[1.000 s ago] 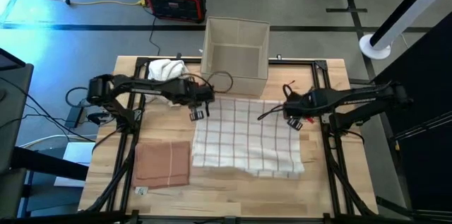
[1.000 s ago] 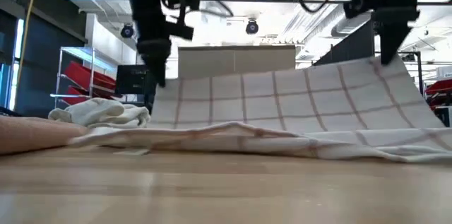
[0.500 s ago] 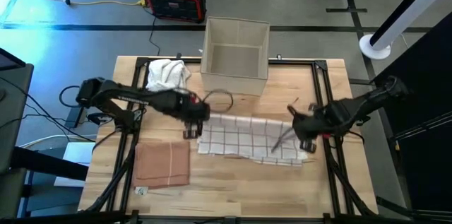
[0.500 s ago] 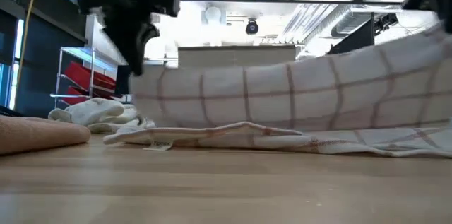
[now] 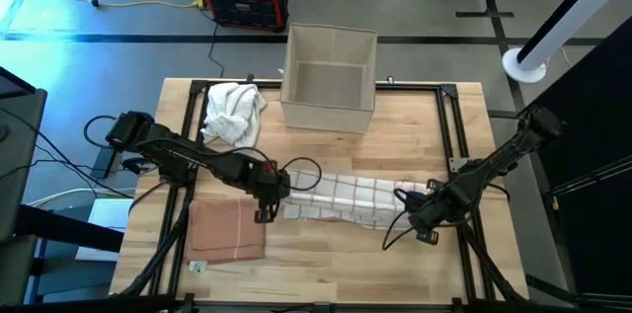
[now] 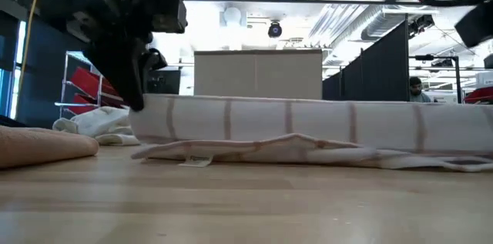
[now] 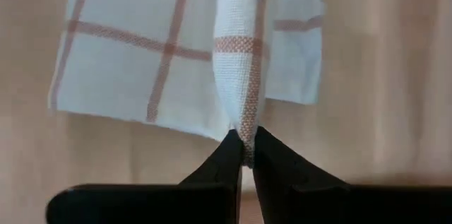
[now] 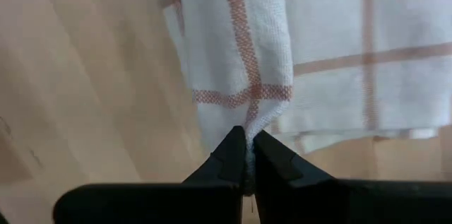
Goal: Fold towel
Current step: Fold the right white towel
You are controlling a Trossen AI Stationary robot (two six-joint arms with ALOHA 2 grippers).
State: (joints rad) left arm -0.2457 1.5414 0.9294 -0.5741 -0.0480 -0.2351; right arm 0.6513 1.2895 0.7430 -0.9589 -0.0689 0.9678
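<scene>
With both grippers pinching opposite corners, towel (image 5: 341, 198) folded over itself across the near middle of the table (image 5: 326, 254), upper layer held slightly above the lower one in the low view. Left gripper (image 5: 267, 204) at the towel's left end, fingers (image 7: 233, 155) pressed together on a checked corner. Right gripper (image 5: 420, 216) at the right end, fingers (image 8: 236, 155) likewise clamped on a corner. Folded brown cloth (image 5: 226, 229) just beside the left gripper, toward the near left. Crumpled white cloth (image 5: 232, 111) at far left. Box (image 5: 330, 76) at the far edge, well apart from the towel.
</scene>
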